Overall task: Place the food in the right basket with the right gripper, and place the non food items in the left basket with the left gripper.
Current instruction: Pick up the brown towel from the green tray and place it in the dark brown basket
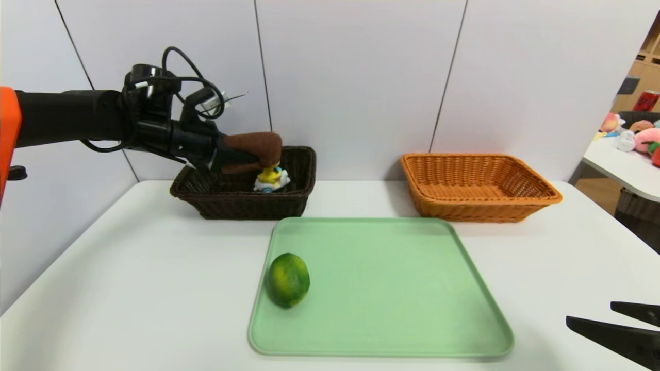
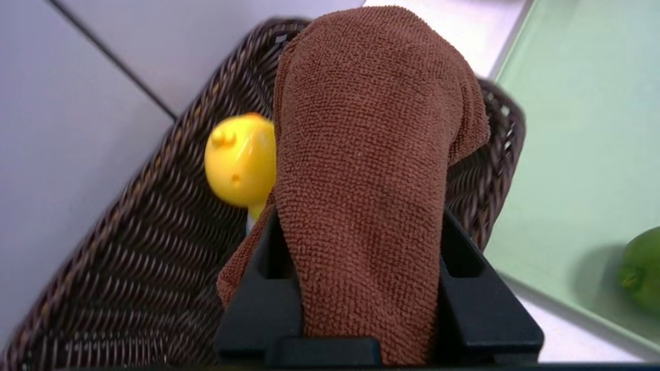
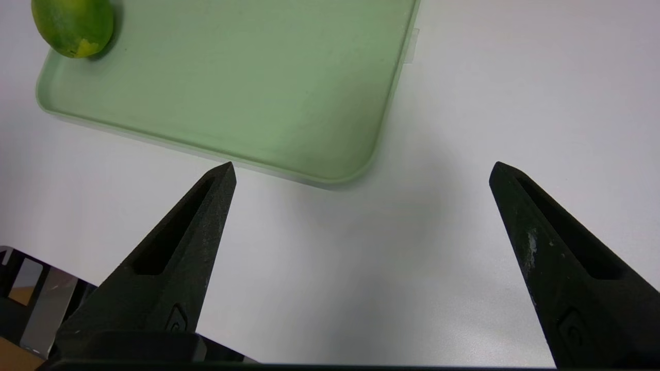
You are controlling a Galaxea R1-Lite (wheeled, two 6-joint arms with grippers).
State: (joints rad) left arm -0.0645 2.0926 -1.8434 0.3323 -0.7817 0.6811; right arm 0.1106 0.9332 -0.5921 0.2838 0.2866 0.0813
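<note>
Beyond my white table [image 1: 154, 288] I see pale wall panels [image 1: 356, 77] with dark seams, and a white side table [image 1: 626, 167] far right.

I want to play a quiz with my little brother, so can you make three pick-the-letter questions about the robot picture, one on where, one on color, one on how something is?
1. Where is the green fruit?
A) in the orange basket
B) on the green tray
C) in the dark basket

2. What color is the cloth?
A) brown
B) blue
C) white

3. How is the right gripper?
A) shut on the fruit
B) holding a toy
C) open and holding nothing

Answers:
1 B: the green fruit lies on the green tray.
2 A: the cloth in the left gripper, over the dark basket, is brown.
3 C: the right gripper, beside the tray, has its fingers wide apart with nothing between them.
</note>
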